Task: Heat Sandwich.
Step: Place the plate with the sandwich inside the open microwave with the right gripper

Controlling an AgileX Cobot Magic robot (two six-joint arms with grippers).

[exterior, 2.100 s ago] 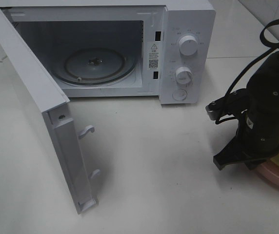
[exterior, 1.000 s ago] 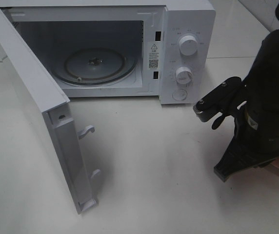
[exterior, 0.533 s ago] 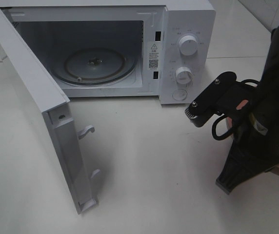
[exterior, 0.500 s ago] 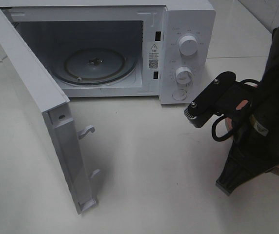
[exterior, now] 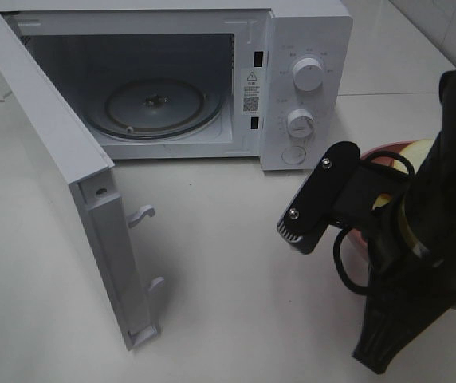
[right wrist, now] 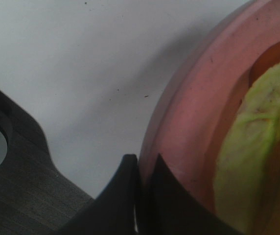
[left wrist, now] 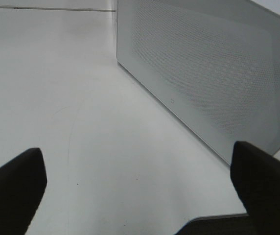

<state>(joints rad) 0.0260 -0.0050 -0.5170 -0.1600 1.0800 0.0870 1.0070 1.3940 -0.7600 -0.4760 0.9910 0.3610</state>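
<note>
The sandwich (right wrist: 250, 161) shows its yellow-green filling on the round pink plate (right wrist: 194, 107). My right gripper (right wrist: 141, 169) is shut on the plate's rim, and the plate casts a shadow on the table beneath. In the high view the right arm (exterior: 427, 239) covers most of the plate (exterior: 385, 152); a bit of sandwich (exterior: 421, 152) peeks out behind it, right of the microwave. My left gripper (left wrist: 140, 196) is open, holding nothing, beside the outer face of the microwave door (left wrist: 203, 73).
The white microwave (exterior: 308, 40) stands at the back with its door (exterior: 53, 152) swung wide open to the left. Its glass turntable (exterior: 156, 108) is bare. Two knobs (exterior: 306, 73) sit on its right panel. White tabletop (exterior: 236, 271) lies in front.
The right arm has swung left and toward the microwave front, carrying the plate with it. The plate's rim and the sandwich now show behind the arm. The left gripper is unchanged.
</note>
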